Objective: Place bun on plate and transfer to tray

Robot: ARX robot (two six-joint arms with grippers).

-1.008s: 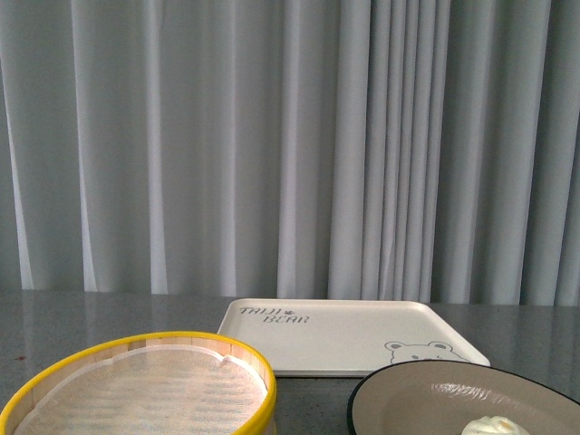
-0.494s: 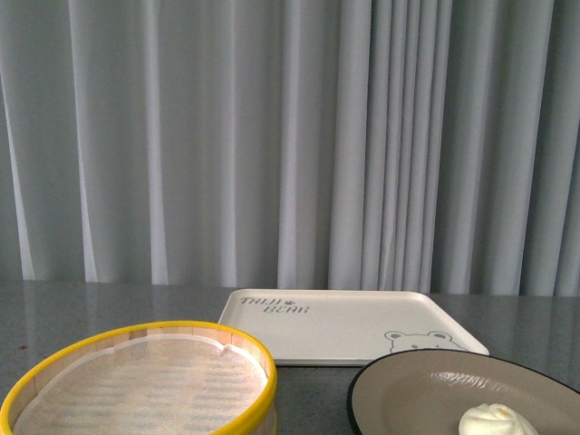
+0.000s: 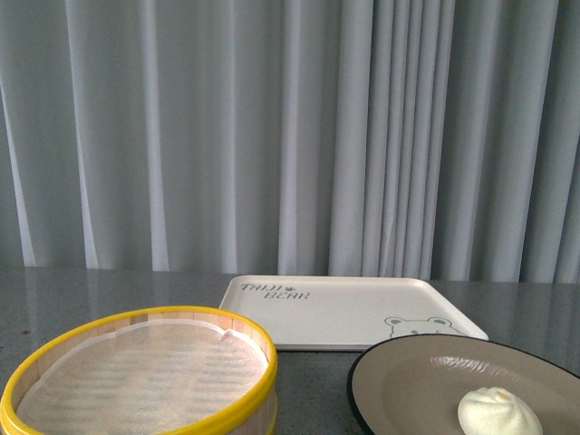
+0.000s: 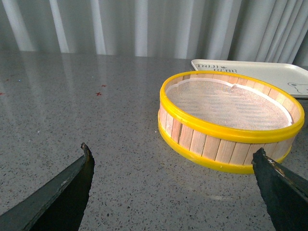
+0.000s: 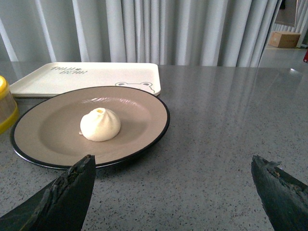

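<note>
We've got our right end effector [image 5: 172,158] spread wide w/ nothing in it. The bun [image 5: 100,124] sits ahead of it, upright near the ctr of the plate [image 5: 144,108]. The tray [image 5: 86,77] lies just beyond the plate, farther from the end effector. Our left end effector [image 4: 172,149] is also wide & empty, w/ the steamer basket [image 4: 226,139] ahead of it on the bench [image 4: 72,96].

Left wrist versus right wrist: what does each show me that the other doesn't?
Left wrist only: the whole steamer basket, lined and empty, and the open left gripper. Right wrist only: the bun lying on the plate, and the open right gripper; of the basket it shows just a yellow edge. Both: the tray, the grey table and the curtain.
</note>
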